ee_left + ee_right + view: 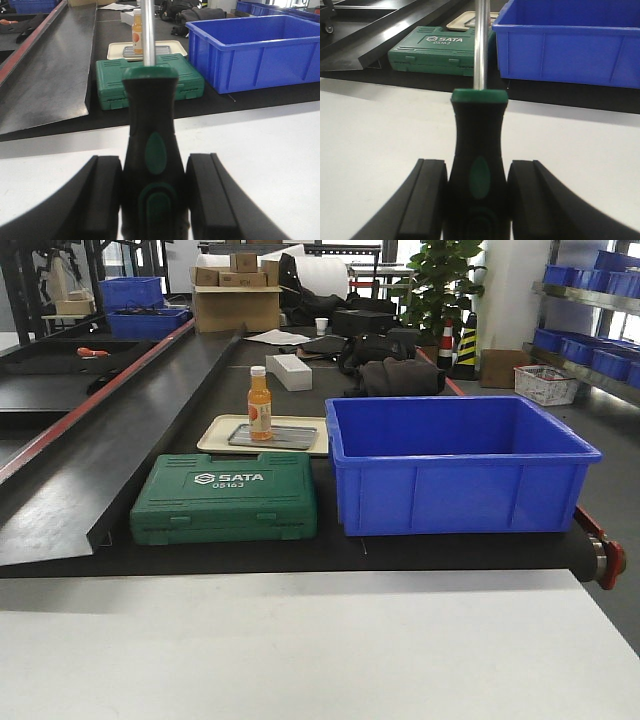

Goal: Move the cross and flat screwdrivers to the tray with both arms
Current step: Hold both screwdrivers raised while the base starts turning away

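Note:
My left gripper [154, 167] is shut on the black handle of a screwdriver [150, 115]. Its green collar and steel shaft [148, 30] point away over the white table. My right gripper [477, 170] is shut on the handle of the second screwdriver [479, 135], whose shaft [481, 45] also points forward. I cannot tell the tips apart. The grey metal tray [290, 437] lies on a cream plastic tray [215, 435] on the black belt, with an orange bottle [260, 403] standing on it. Neither gripper shows in the front view.
A green SATA tool case [225, 498] lies in front of the trays. A deep blue crate [455, 465] stands to their right. A white table [300, 650] fills the foreground. A slanted black ramp [90, 470] runs along the left.

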Available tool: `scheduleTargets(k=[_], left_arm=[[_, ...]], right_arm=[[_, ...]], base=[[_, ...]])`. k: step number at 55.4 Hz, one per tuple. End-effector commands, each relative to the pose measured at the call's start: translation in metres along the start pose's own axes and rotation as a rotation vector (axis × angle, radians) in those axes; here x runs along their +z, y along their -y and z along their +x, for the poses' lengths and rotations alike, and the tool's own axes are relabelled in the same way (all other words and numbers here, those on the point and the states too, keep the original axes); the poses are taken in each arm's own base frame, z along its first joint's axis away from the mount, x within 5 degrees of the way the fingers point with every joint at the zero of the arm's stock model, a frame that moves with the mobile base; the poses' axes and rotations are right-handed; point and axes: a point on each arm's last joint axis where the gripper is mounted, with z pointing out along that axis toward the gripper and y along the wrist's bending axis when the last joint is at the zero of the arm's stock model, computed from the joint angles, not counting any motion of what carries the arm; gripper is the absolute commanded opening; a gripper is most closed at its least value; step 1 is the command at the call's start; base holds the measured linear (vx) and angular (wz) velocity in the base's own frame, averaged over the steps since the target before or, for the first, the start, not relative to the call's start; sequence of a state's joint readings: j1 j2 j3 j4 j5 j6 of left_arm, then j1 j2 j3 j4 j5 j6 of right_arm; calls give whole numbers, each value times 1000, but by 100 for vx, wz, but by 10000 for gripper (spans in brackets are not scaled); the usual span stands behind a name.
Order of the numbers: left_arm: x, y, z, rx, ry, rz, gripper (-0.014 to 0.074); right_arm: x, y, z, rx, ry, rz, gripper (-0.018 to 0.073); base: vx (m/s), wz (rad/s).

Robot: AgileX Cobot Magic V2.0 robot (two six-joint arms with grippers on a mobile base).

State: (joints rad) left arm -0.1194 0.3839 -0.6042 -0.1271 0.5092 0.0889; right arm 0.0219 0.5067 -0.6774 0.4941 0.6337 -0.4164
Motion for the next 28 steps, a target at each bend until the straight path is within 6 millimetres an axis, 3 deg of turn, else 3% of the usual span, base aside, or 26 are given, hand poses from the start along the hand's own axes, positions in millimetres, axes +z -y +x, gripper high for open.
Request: scheduleTargets(k=[1,28], left_arm=[[-3,0,-18,-7,122,-4,-6],[-3,0,-18,-7,122,-4,-6]], right_arm=[[-4,1,-15,8,99,22,-8],[-4,1,-15,8,100,22,-8]], base=[[0,0],[-4,0]])
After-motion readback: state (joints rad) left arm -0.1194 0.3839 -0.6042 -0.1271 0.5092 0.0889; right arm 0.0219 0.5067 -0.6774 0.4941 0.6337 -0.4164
